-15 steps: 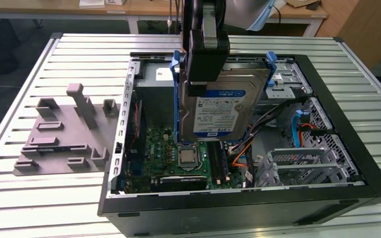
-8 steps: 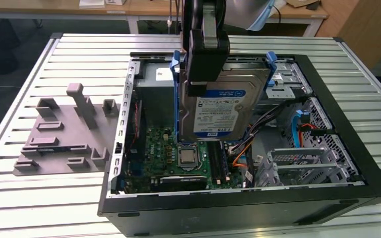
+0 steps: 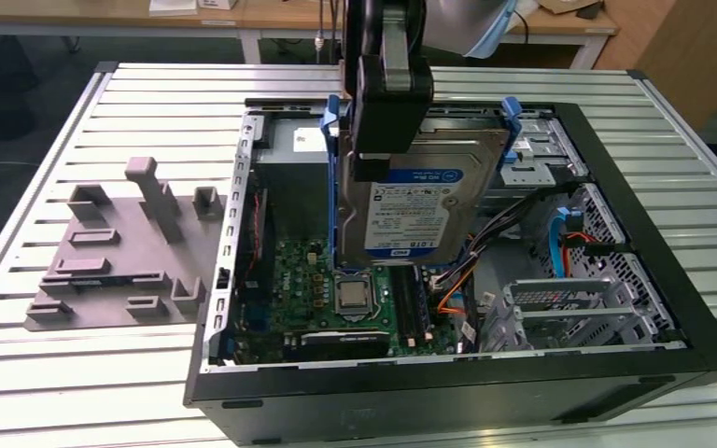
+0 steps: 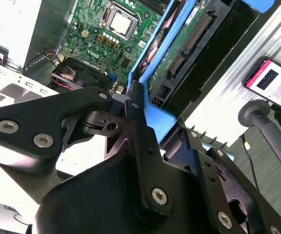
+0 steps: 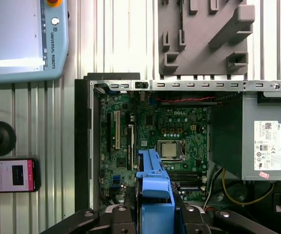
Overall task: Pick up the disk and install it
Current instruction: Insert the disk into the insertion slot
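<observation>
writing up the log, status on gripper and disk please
Gripper shut on the disk by its blue bracket. Disk hangs over the open computer case, above the motherboard, not seated. Loose cables in the case near its lower edge.

Open computer case (image 3: 458,385) beside grey fixture (image 3: 116,266) on slatted table (image 3: 60,397).

disk (image 3: 416,201) above case (image 3: 458,378); fixture plate (image 3: 116,257) beside case.
</observation>
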Robot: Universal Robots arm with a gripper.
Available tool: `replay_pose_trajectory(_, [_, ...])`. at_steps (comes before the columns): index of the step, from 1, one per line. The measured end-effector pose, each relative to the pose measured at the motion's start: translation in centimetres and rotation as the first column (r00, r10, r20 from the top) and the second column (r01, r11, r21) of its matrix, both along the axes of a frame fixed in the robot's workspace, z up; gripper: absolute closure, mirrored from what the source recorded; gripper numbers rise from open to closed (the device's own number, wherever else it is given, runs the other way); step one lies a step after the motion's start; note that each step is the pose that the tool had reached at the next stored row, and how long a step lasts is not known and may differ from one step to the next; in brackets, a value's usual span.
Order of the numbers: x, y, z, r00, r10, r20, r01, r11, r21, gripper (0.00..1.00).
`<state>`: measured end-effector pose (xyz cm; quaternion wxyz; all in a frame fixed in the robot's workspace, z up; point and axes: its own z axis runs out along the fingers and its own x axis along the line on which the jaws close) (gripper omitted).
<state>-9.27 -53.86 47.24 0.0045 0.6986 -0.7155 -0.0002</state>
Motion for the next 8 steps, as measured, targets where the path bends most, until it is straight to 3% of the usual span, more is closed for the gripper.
replay_pose_trajectory(8, [0.46, 0.00, 0.00, 1.0000, 0.000, -0.0001, 0.000, 1.0000, 0.0000, 0.64])
